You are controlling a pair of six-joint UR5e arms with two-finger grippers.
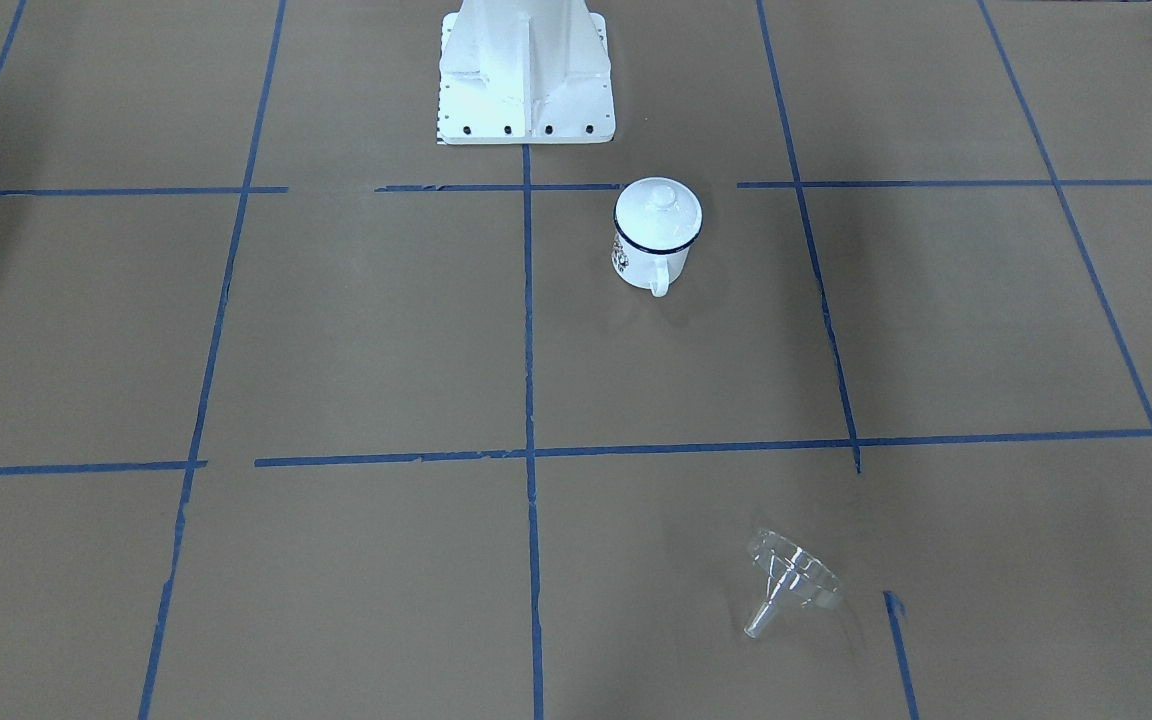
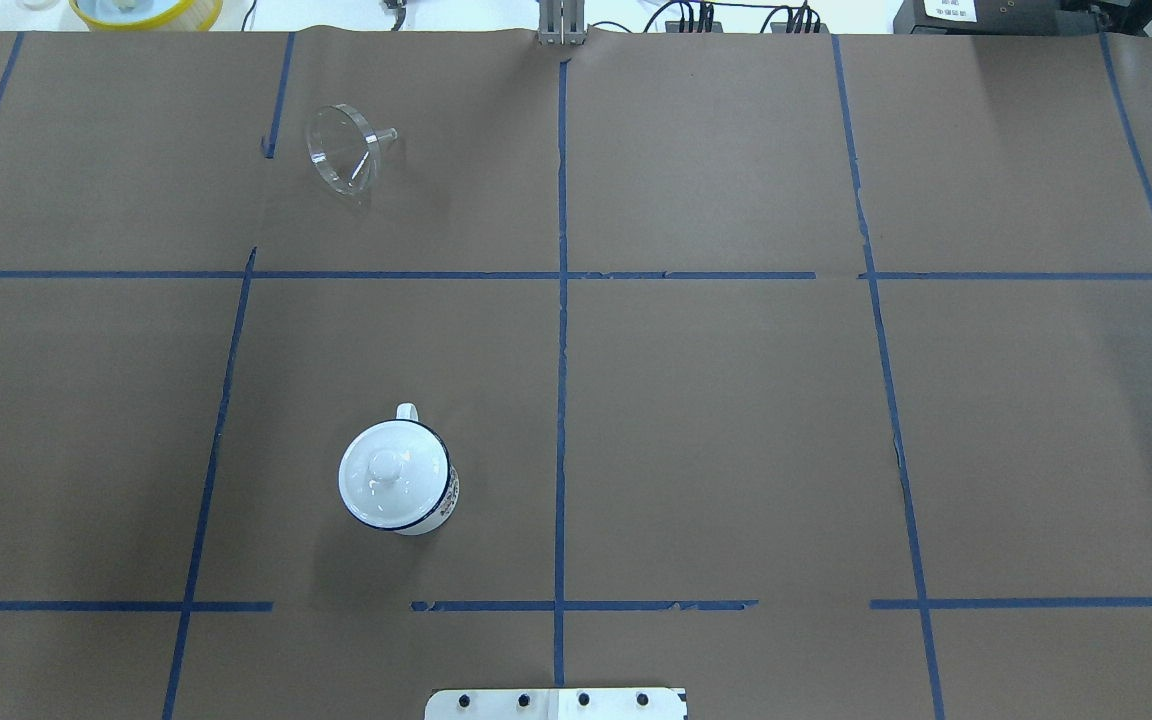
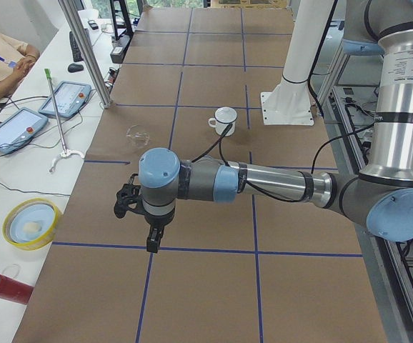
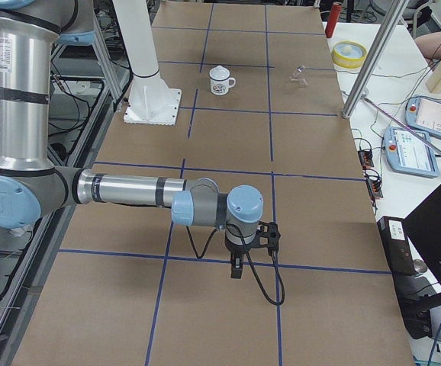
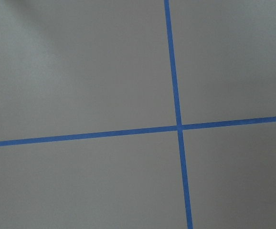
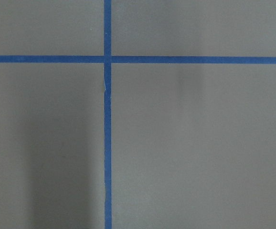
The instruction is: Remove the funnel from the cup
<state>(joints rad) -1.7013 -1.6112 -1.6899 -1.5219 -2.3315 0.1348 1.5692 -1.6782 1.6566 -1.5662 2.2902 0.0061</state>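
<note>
Funnel (image 1: 791,580): clear ribbed cone, lying sideways.
Cup (image 1: 641,268): glossy white, domed lid (image 1: 658,213) on.
Left gripper (image 3: 151,241), right gripper (image 4: 236,268): we cannot tell opening.

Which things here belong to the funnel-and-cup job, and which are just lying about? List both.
Job:
- white enamel mug with dark blue rim
- clear transparent ribbed funnel, on its side, apart from the mug

Lying about:
- white domed lid with knob, sitting on the mug
- yellow-rimmed round dish
- red cylinder
</note>
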